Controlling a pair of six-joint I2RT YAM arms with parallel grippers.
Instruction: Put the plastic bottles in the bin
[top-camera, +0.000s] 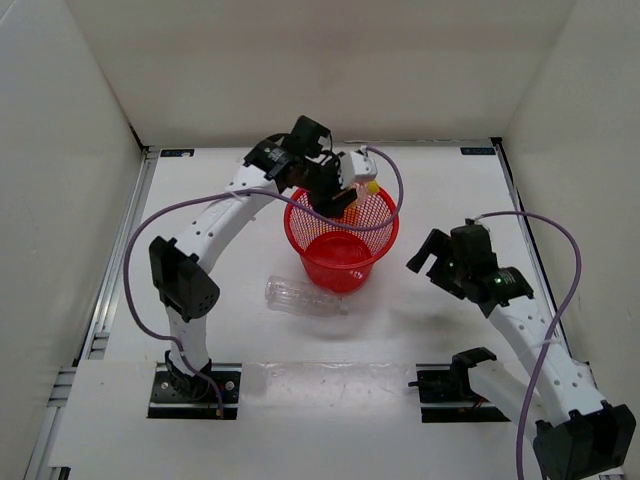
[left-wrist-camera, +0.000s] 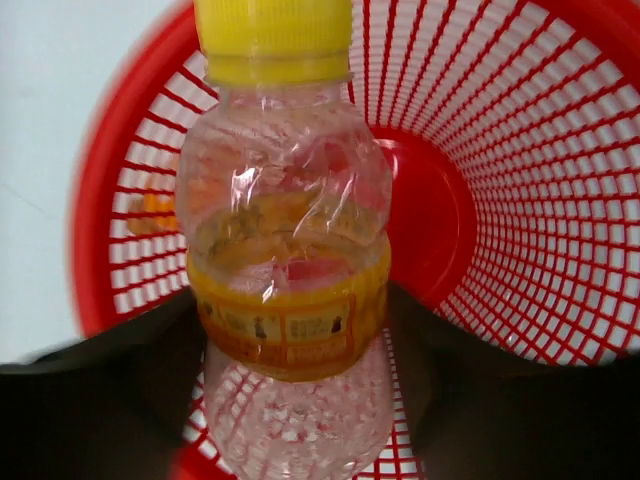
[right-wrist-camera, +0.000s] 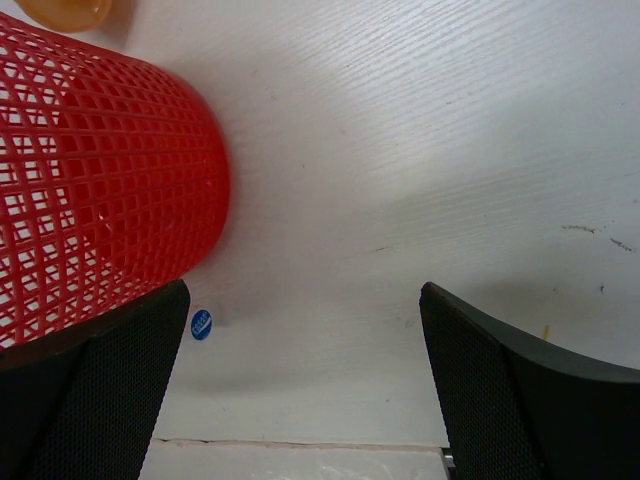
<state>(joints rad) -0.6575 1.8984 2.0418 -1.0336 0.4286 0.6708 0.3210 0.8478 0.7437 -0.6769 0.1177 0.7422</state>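
A small plastic bottle with a yellow cap and an orange label hangs over the mouth of the red mesh bin. My left gripper is opening around its body, a dark finger on each side. From above, that gripper is at the bin's far rim, and the yellow cap pokes out to the right. A long clear bottle lies on its side on the table just in front of the bin. My right gripper stands open and empty to the right of the bin.
Something orange shows through the bin's mesh wall, and an orange-tan object sits at the top left of the right wrist view, beyond the bin. A blue sticker lies on the white table. Walls enclose the table.
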